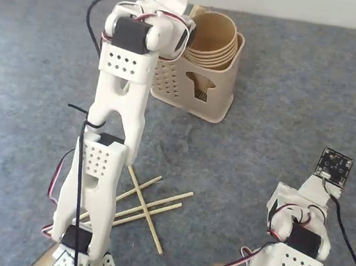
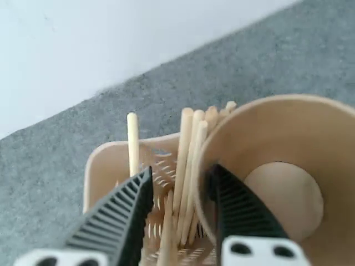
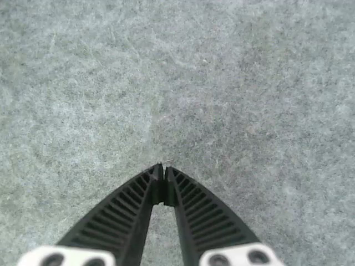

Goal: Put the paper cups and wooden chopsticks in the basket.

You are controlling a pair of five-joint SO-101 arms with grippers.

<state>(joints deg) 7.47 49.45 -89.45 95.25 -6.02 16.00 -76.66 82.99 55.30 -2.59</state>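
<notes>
Chopsticks (image 2: pixel 186 155) and cups (image 2: pixel 277 133) seemingly crowd basket (image 2: pixel 91 166).

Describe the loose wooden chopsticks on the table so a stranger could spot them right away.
On the grey table, look near the front edge, beside the lower links of the white left arm. The pale wooden chopsticks lie there flat and crossed, unlike the standing chopsticks in the beige plastic basket farther back.

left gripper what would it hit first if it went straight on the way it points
Probably the wooden chopsticks standing in the basket, in line between the open fingers of the left gripper; one finger may clip the paper cup. Depth is unclear.
</notes>
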